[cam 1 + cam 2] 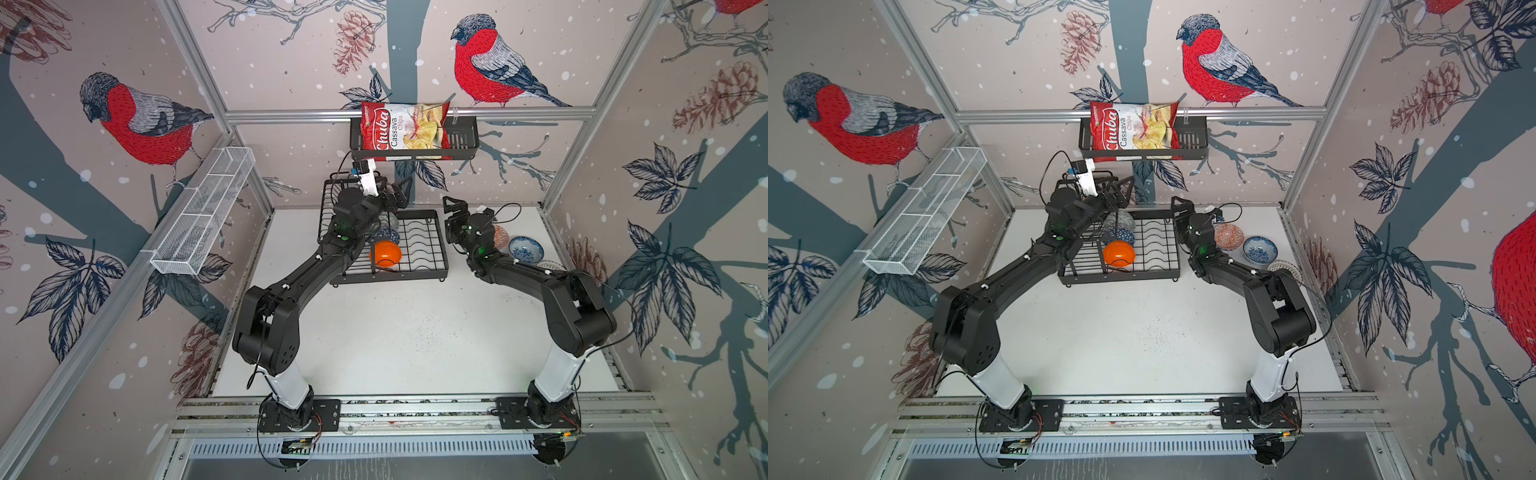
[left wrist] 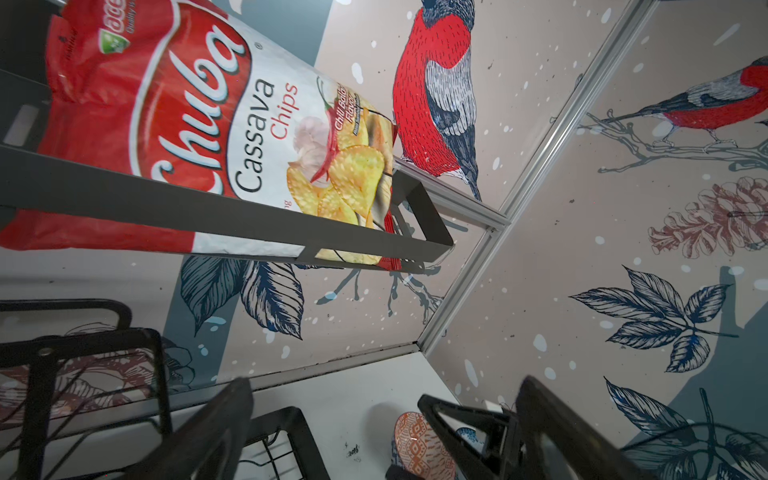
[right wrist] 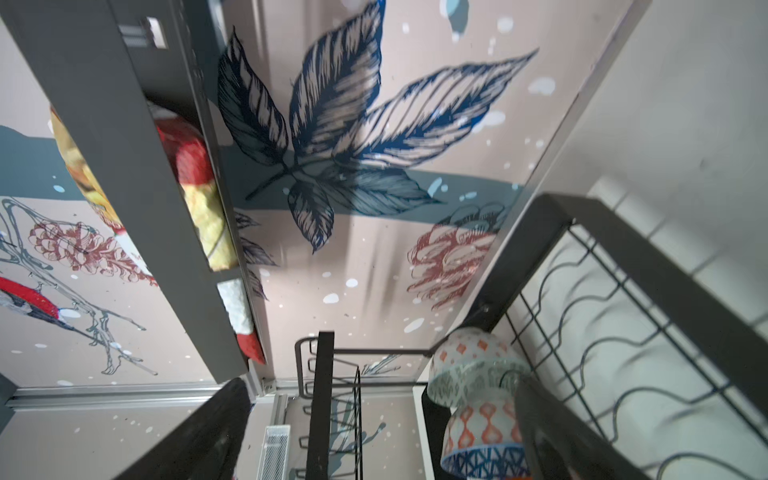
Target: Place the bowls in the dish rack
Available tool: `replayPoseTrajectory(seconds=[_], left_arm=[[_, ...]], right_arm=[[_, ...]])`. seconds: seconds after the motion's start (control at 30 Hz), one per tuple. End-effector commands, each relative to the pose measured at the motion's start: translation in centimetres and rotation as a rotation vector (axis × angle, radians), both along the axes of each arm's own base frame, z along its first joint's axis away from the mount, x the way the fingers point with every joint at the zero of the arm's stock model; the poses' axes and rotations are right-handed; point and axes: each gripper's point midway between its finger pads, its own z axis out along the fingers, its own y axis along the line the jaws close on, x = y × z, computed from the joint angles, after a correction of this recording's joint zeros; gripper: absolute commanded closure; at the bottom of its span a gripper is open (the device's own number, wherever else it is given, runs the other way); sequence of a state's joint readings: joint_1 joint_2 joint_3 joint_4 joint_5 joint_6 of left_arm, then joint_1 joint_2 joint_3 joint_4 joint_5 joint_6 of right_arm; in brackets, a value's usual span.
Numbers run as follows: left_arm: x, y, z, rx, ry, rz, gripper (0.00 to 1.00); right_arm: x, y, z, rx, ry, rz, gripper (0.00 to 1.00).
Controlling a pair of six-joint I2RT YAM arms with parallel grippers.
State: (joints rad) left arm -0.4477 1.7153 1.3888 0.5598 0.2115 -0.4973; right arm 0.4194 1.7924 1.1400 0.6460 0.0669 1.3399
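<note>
We see the orange bowl [image 1: 385,253] tipped on edge in the rack [image 1: 428,266], nearer than our left gripper [image 1: 401,192] and right gripper [image 1: 454,209], both spread and empty.

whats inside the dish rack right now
Three bowls sit in the lower tray of the dish rack: an orange bowl nearest, a dark blue bowl behind it, a grey-green bowl farthest. The left arm covers much of the upper tier, so that part cannot be judged.

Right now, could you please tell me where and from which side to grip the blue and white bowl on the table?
Take the blue and white bowl by its rim, coming straight down from above with the right hand. It sits upright, mouth up, so one finger can likely go inside and one outside.
</note>
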Motion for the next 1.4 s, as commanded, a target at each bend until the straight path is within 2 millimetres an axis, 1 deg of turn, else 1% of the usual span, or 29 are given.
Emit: replayPoseTrajectory(seconds=[0.0, 0.1, 0.2, 0.33, 0.4, 0.47, 0.53, 0.57, 0.67, 0.77, 0.93, 1.0, 1.13, 1.3, 1.37], left_arm=[[-0.2, -1.8, 0.2, 0.014, -0.012, -0.047, 0.01], [-0.1, -3.7, -0.4, 0.021, 0.007, -0.089, 0.01], [0.2, -5.7, -1.3, 0.029, 0.033, -0.124, 0.01], [0.1, -9.2, -2.4, 0.058, 0.057, -0.181, 0.01], [0.1, -11.0, -3.2, 0.082, 0.072, -0.203, 0.01], [0.4, -12.5, -4.1, 0.108, 0.095, -0.216, 0.01], [0.7, -13.5, -4.9, 0.119, 0.113, -0.223, 0.01], [0.9, -13.9, -5.4, 0.124, 0.126, -0.229, 0.01], [1.3, -14.9, -6.5, 0.134, 0.155, -0.248, 0.01], [1.7, -15.2, -7.2, 0.145, 0.172, -0.249, 0.01], [1.8, -15.4, -7.8, 0.150, 0.182, -0.252, 0.01], [1.9, -15.5, -7.9, 0.153, 0.185, -0.255, 0.01], [1.9, -15.5, -8.0, 0.158, 0.187, -0.253, 0.01], [1.9, -15.4, -8.0, 0.162, 0.186, -0.250, 0.01], [2.0, -15.3, -8.0, 0.166, 0.185, -0.244, 0.01]], right_arm=[[1.0, -2.7, 1.2, -0.249, -0.027, -0.011, 0.00], [2.4, -6.6, 1.1, -0.477, 0.029, -0.079, 0.00], [3.2, -10.1, 0.2, -0.656, 0.100, -0.132, 0.00], [3.8, -13.2, -2.5, -0.827, 0.228, -0.155, 0.00], [3.9, -14.2, -4.1, -0.892, 0.286, -0.153, 0.00], [3.8, -15.1, -6.1, -0.920, 0.356, -0.127, 0.00], [3.6, -15.6, -7.6, -0.928, 0.403, -0.113, 0.00], [3.4, -15.9, -8.3, -0.918, 0.421, -0.110, 0.02], [2.7, -16.5, -9.8, -0.868, 0.440, -0.094, 0.05], [1.8, -17.5, -11.4, -0.825, 0.465, -0.103, 0.06], [0.3, -19.0, -13.8, -0.721, 0.498, -0.097, 0.11], [-0.3, -19.4, -14.4, -0.699, 0.505, -0.102, 0.13], [-0.6, -19.8, -15.0, -0.681, 0.511, -0.101, 0.17], [-0.3, -18.9, -15.4, -0.639, 0.502, -0.065, 0.21], [-0.2, -18.8, -15.3, -0.635, 0.495, -0.060, 0.24]])
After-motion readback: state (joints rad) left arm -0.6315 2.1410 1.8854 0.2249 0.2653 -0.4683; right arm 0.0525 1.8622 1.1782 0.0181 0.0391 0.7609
